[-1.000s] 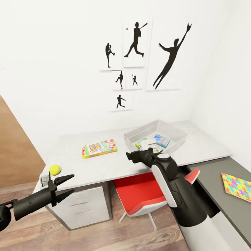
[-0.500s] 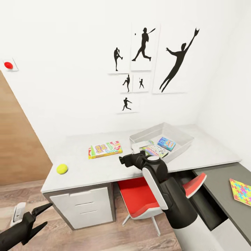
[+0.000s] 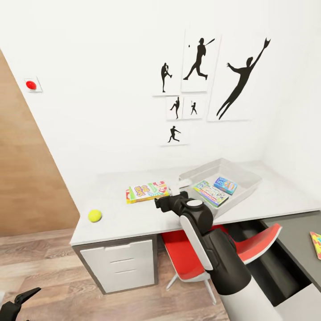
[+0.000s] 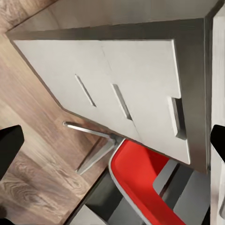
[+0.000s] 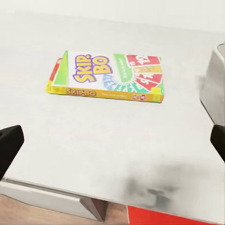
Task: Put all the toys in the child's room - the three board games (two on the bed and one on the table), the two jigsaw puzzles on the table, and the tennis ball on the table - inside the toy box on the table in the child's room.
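The yellow-orange board game (image 3: 147, 191) (image 5: 107, 77) lies flat on the pale table (image 3: 116, 209). My right gripper (image 3: 159, 203) (image 5: 113, 140) hovers open and empty just in front of it, over the table's front strip. The grey toy box (image 3: 200, 170) (image 5: 213, 77) holds a blue board game (image 3: 225, 185) and a green-edged one (image 3: 211, 194). At the table's left front corner rests the tennis ball (image 3: 94, 216). A jigsaw puzzle (image 3: 316, 243) pokes in at the right edge, on the dark top. My left gripper (image 3: 22, 299) (image 4: 112, 140) hangs open, low over the floor.
A red chair (image 3: 187, 263) (image 4: 140, 183) is tucked under the table beside the white drawer unit (image 3: 120, 267) (image 4: 122, 89). A wooden panel (image 3: 26, 178) stands at the left. The floor (image 3: 49, 272) is wood. Black silhouette pictures (image 3: 200, 84) hang on the wall.
The whole view has shifted, so the camera moved. My left gripper has dropped from beside the tennis ball to low over the floor. The right gripper stays near the yellow-orange box.
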Robot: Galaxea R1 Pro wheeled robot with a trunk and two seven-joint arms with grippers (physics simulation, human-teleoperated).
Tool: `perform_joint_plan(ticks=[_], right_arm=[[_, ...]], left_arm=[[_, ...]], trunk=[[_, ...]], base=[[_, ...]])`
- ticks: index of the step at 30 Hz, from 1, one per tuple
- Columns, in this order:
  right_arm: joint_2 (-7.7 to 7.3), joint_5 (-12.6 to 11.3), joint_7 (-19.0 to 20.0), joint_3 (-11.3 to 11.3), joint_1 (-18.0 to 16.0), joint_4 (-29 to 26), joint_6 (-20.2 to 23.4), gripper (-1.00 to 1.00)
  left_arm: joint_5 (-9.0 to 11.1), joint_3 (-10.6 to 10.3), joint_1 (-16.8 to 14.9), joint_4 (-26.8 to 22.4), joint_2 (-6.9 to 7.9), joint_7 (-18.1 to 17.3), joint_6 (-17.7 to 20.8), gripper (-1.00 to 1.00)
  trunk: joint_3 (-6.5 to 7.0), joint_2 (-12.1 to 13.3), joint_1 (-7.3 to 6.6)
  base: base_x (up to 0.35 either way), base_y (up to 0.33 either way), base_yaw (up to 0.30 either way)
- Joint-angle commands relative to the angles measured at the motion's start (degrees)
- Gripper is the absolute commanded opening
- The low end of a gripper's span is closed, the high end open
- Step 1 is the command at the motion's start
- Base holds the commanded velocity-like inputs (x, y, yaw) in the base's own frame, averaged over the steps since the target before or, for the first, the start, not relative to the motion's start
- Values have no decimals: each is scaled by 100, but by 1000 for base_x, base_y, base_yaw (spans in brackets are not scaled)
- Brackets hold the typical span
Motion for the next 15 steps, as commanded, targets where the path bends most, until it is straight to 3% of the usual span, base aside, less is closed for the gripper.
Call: perform_joint_plan(ticks=[1,6,8,11,12,15], right_arm=[[9,-59,-65,8,-5,-11,23,100],[29,-62,-80,0,-1,-48,72,100],[33,-76,-77,6,0,-55,91,100],[51,-77,-75,17,-10,-8,109,100],[154,-81,-81,70,-191,886,105,100],[154,-88,-80,68,-276,1090,103,100]], left_arm=[[57,6,2,10,1,44,13,100],[43,4,-2,57,-1,55,-20,100],[-60,-35,-17,61,-1,55,-27,100],[-383,-58,-49,61,-16,37,-29,100],[-594,-77,-100,51,-73,23,-158,100],[-602,-79,-106,49,-90,22,-190,100]], trunk=[[-5,-5,1],[23,-5,1],[40,-5,1],[66,-5,1],[73,-5,1],[93,-5,1]], base=[[0,322,2],[0,330,1],[26,239,0],[11,99,53],[1,5,226],[0,3,231]])
